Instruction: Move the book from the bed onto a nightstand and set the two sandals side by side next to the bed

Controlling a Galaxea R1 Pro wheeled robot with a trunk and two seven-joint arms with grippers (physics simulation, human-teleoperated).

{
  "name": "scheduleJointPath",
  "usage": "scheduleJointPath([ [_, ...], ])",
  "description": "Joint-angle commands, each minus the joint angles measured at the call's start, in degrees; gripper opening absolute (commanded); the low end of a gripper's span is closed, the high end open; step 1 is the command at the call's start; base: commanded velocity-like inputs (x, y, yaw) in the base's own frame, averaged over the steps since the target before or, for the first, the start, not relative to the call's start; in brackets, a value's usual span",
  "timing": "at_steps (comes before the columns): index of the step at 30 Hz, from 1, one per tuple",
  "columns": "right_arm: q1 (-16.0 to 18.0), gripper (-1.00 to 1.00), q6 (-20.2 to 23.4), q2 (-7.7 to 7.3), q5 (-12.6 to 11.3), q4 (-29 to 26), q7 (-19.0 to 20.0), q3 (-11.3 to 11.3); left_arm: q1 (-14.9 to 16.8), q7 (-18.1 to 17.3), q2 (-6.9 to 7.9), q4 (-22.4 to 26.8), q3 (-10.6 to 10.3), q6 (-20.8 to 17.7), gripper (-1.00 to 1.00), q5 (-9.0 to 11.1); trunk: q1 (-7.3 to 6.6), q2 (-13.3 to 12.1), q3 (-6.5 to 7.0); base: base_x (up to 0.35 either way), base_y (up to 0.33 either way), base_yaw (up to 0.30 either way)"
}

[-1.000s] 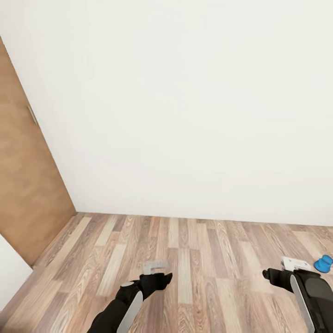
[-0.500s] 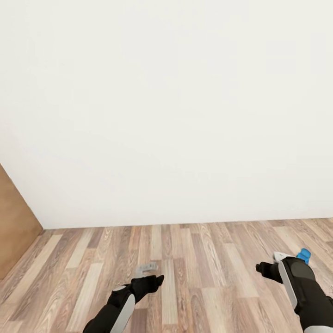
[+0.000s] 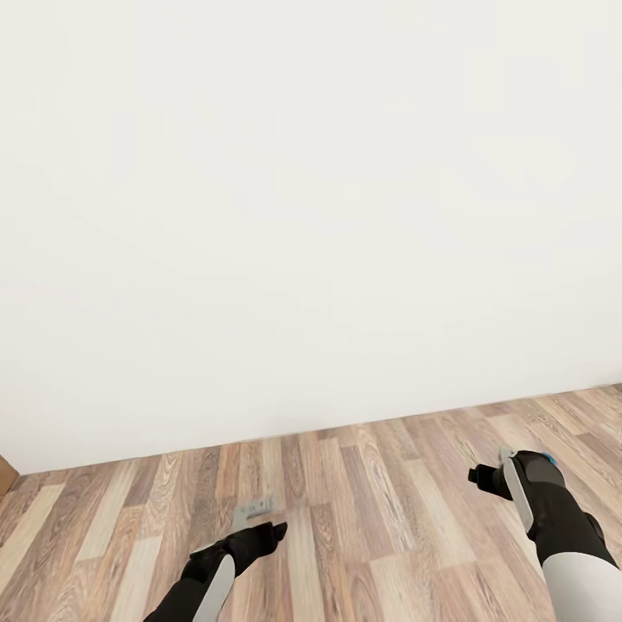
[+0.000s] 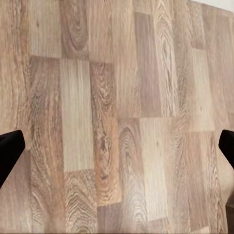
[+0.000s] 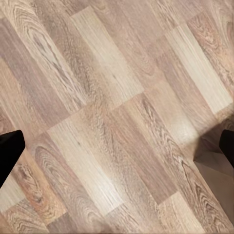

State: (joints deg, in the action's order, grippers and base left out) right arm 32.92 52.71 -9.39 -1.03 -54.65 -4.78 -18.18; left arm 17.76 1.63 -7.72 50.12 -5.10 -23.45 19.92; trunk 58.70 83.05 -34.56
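**Facing a blank wall, both grippers empty, one speck of blue**

The head view is mostly plain white wall (image 3: 311, 216), with a strip of light brown wood-plank floor (image 3: 363, 501) along the 6 o'clock side. My read is that the robot is between stops. That would explain why the arms are tucked low and forward instead of reaching for anything.

The black-sleeved left arm (image 3: 212, 574) comes in at about 7 o'clock and the black-and-white right arm (image 3: 561, 536) at about 4 o'clock. Both hang over bare planks.

The left gripper (image 4: 117, 151) has its dark fingertips (image 4: 9, 146) way out at opposite edges of its wrist view, so it's spread wide with only floorboards between them. The right gripper (image 5: 117, 151) is the same, fully apart and carrying nothing.

The one task-related hint is a bright blue sliver (image 3: 545, 455) poking out just beside the right wrist, at about 4 o'clock in the head view. The colour fits a flat blue sandal, so that's my guess. Too little of it shows to tell its shape or which way it lies. I also can't tell if it's touching the arm or sitting on the floor behind it. Since the right gripper is empty, I'd bet on the floor.
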Motion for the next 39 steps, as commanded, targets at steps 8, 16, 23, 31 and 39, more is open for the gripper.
scheduleJointPath([
  [8, 0.6, 1.00, 0.2, 0.08, -0.3, 0.3, -0.1, 0.1, 0.0, 0.4, -0.05, -0.3, -0.2, -0.5, 1.00, 0.7, 0.03, 0.0, -0.24, 0.266, 0.207, -0.248],
  [16, 0.7, 1.00, 0.3, 0.12, -0.1, 0.4, -0.1, 0.2, 0.0, 0.3, 0.01, -0.5, -0.3, -0.5, 1.00, 0.4, 0.03, 0.0, -0.29, 0.228, 0.157, -0.251],
  [23, 0.7, 1.00, 0.3, 0.08, 0.0, 0.4, -0.2, 0.2, 0.0, 0.3, 0.03, -0.5, -0.4, -0.6, 1.00, 0.3, 0.03, 0.0, -0.34, 0.056, 0.026, -0.254],
  [31, 0.7, 1.00, 0.3, 0.13, 0.2, 0.4, -0.4, 0.3, 0.0, 0.3, 0.00, -0.5, -0.3, -0.6, 1.00, 0.4, 0.03, 0.0, -0.36, 0.014, 0.006, -0.262],
  [39, 0.7, 1.00, 0.3, 0.15, 0.1, 0.4, -0.3, 0.4, 0.0, 0.2, -0.04, -0.5, -0.4, -0.6, 1.00, 0.5, 0.03, 0.0, -0.36, 0.002, 0.001, -0.266],
])
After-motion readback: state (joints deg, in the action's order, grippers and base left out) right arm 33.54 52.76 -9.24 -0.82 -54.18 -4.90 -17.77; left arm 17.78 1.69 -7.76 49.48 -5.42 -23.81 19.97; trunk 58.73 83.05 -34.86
